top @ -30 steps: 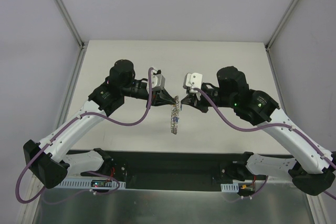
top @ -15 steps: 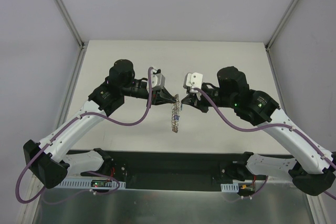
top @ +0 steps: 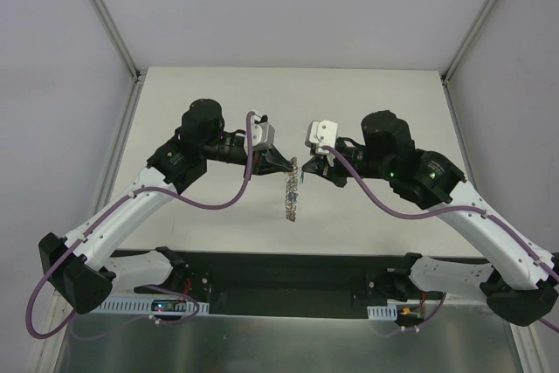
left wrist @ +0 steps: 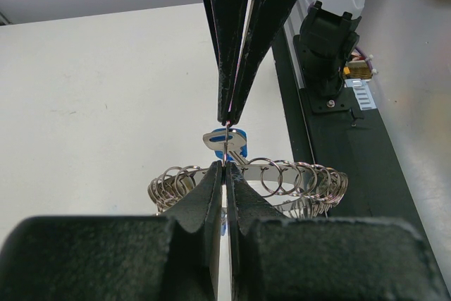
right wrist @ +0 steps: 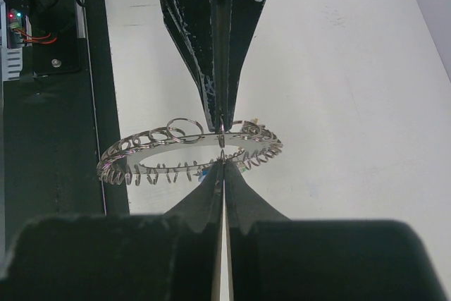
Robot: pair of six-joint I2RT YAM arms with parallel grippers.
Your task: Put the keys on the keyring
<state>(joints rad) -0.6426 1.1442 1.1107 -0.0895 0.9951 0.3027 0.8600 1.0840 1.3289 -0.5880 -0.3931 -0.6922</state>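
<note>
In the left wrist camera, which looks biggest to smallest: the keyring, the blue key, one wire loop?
1. keyring
2. blue key and wire loop: about alike, key partly hidden.

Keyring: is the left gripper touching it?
Touching. The left wrist view shows the left gripper pinched shut on the keyring at its looped rim, with loops sticking out on either side.

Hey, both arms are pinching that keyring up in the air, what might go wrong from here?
The left gripper has jaws shut on the keyring rim and the right gripper on a thin wire loop just off the rim, which hangs above the table; any pull apart may let it slip and drop. The blue key sits near those pinches, so it may jam or get knocked loose.
</note>
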